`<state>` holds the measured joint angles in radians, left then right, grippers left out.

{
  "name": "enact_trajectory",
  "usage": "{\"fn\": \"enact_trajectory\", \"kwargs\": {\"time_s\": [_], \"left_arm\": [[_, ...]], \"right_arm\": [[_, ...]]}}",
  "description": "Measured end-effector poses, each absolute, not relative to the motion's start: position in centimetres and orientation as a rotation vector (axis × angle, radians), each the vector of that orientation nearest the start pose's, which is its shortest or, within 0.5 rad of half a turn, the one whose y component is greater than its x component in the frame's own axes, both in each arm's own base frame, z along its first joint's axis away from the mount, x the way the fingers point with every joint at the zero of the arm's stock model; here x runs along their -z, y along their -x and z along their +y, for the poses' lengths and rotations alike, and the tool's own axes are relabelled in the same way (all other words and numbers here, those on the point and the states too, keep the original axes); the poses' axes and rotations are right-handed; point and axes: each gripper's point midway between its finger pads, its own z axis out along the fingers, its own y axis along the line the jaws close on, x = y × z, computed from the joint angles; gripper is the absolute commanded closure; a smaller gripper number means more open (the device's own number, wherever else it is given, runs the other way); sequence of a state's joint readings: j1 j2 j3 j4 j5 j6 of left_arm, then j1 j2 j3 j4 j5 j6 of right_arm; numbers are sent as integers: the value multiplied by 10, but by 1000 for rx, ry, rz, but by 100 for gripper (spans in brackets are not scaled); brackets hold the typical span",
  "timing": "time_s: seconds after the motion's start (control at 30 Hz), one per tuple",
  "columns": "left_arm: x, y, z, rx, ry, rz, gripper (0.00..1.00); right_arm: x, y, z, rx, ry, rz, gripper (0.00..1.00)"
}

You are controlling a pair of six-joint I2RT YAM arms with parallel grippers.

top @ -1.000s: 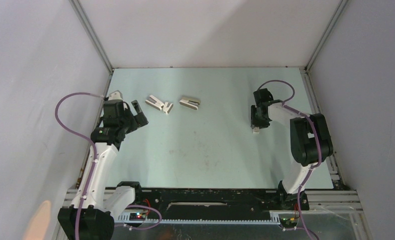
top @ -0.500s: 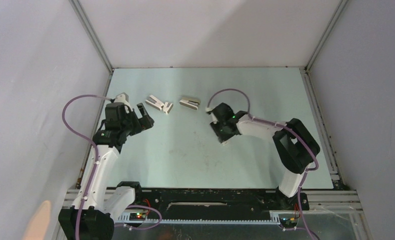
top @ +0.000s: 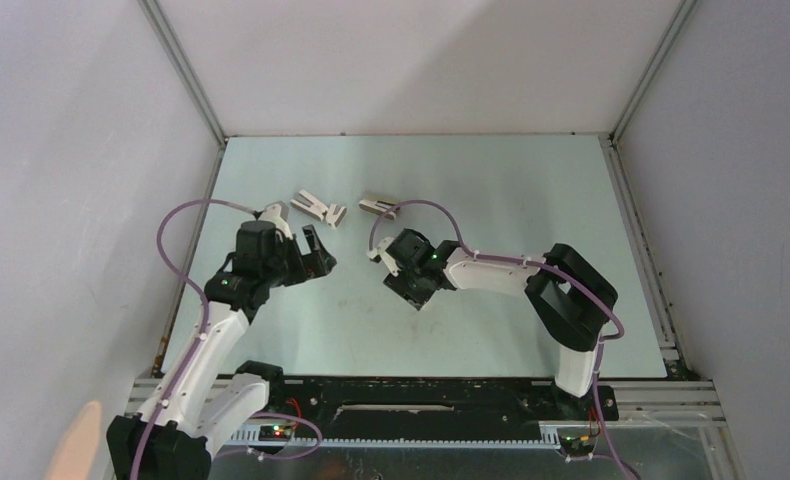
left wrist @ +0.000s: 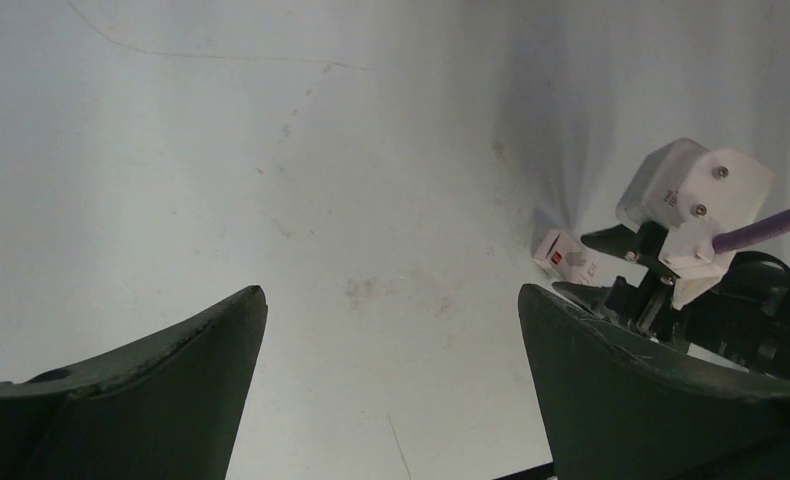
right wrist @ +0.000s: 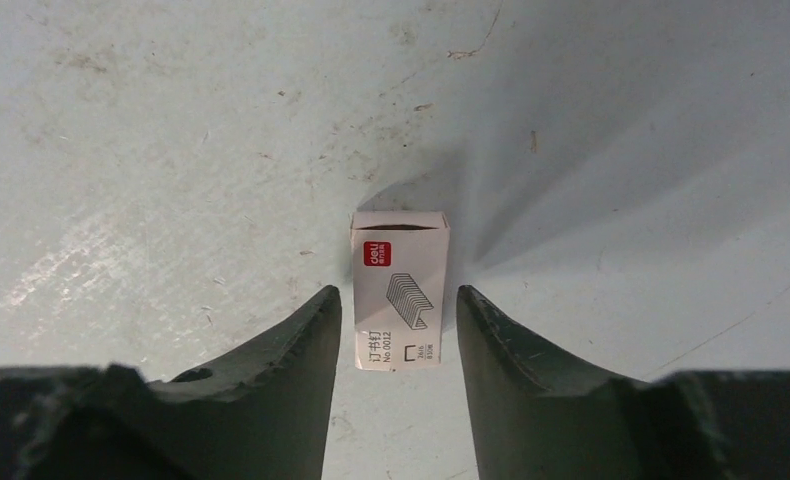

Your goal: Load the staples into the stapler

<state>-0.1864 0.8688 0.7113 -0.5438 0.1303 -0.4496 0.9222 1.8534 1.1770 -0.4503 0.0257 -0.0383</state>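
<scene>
White staples [right wrist: 399, 290] sit between jaws, edges barely clear.

Soft, even light fills the top view, with an orange glow at its lower left. In the right wrist view the staple box [right wrist: 399, 290] is sharp (print readable) and throws a soft shadow toward the upper right.

staples [right wrist: 399, 290]: white box, lying flat, label up
</scene>
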Motion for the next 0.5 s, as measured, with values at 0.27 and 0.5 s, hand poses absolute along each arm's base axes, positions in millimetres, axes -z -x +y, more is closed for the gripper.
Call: {"fn": "enact_trajectory", "kwargs": {"time_s": [0.27, 0.5], "left_arm": [[-141, -249, -113, 537, 170, 2322, 1], [-129, -246, -142, 576, 76, 2360, 3]], "right_arm": [[-18, -250, 300, -147, 1256, 2396, 43], [-15, -266, 276, -106, 1158, 2444, 42]]}}
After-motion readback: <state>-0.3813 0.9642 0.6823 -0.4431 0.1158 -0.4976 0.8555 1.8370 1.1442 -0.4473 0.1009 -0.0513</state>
